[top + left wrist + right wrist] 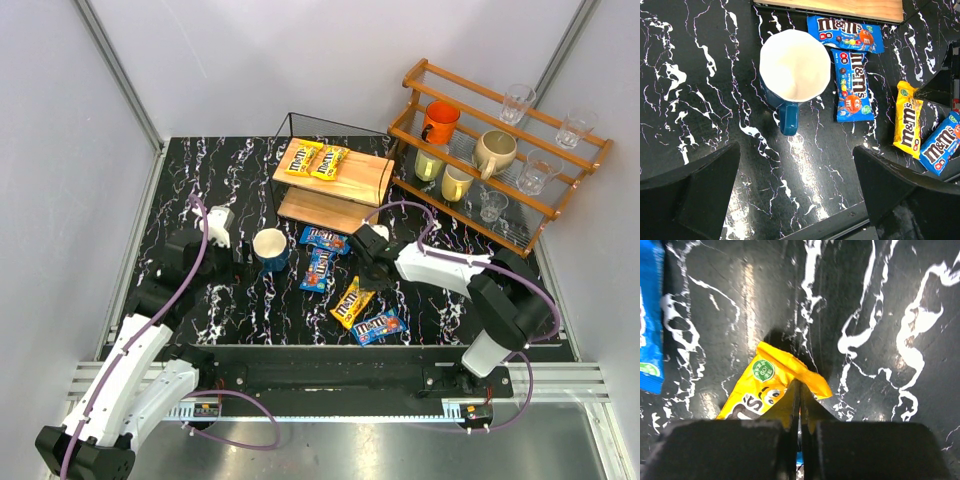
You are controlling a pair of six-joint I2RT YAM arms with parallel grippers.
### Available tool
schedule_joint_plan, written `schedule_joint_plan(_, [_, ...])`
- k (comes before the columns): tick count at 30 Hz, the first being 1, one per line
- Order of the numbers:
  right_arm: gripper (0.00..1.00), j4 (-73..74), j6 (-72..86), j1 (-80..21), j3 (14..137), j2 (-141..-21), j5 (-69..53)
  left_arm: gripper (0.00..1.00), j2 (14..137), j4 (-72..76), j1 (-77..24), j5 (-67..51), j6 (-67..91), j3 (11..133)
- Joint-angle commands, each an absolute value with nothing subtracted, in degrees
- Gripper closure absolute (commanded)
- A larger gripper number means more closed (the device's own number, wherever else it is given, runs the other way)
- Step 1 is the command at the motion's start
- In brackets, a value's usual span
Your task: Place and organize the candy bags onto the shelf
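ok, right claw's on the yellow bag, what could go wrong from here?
1. The right claw pinches only a corner of the yellow bag, so it may slip or swing on the lift.
2. A blue bag lies right against that bag's other end and could get dragged along.
3. The shelf top already holds two yellow bags; a loose drop could land on them or slide off.

Blue mug (792, 75) sits beside two blue candy bags (852, 87), yellow candy bag (907, 122) nearby.
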State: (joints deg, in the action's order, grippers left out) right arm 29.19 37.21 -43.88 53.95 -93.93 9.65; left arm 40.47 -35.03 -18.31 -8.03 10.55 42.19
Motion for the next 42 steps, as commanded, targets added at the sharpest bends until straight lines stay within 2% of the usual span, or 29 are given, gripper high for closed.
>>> schedule_joint_plan(1, [1.0,24.18,29.1,-44.21,57.48,-93.78,11.34,0.01,39.81,-33.4,-18.63,-6.59,10.99,42.8])
schedule_joint_plan(9, [1.0,20.04,20.31,-44.12,61.17,-95.54,6.95,0.01,39.64,-33.4,-18.72,-6.42,10.99,42.71])
schedule_joint_plan(16, [1.0,19.69,23.37,-44.12,59.24,-90.89,5.89,0.01,39.81,-33.49,-18.81,-6.5,10.99,42.71])
schedule_joint_plan(19, [0.93,20.3,26.27,-44.21,56.26,-86.76,6.85,0.01,40.17,-33.49,-18.81,-6.68,10.99,42.8])
schedule_joint_plan(21, [0.86,21.0,29.52,-44.21,53.54,-83.43,7.82,0.01,40.25,-33.4,-18.9,-6.77,10.99,42.8])
schedule_joint_plan(22, [0.69,21.18,30.66,-44.21,52.57,-82.28,7.91,0.01,40.08,-33.49,-18.81,-6.68,10.99,42.72])
schedule_joint_plan(25, [0.59,20.57,36.72,-44.12,48.0,-77.53,7.56,0.01,40.17,-33.49,-18.9,-6.77,10.99,42.8])
schedule_joint_plan(33, [0.58,9.08,55.18,-44.38,31.5,-66.46,2.73,0.01,40.08,-33.49,-18.9,-6.77,10.99,42.8])
schedule_joint_plan(42, [0.57,-5.69,65.3,-44.39,22.16,-64.6,1.41,0.01,40.08,-33.49,-18.99,-6.94,10.99,42.8])
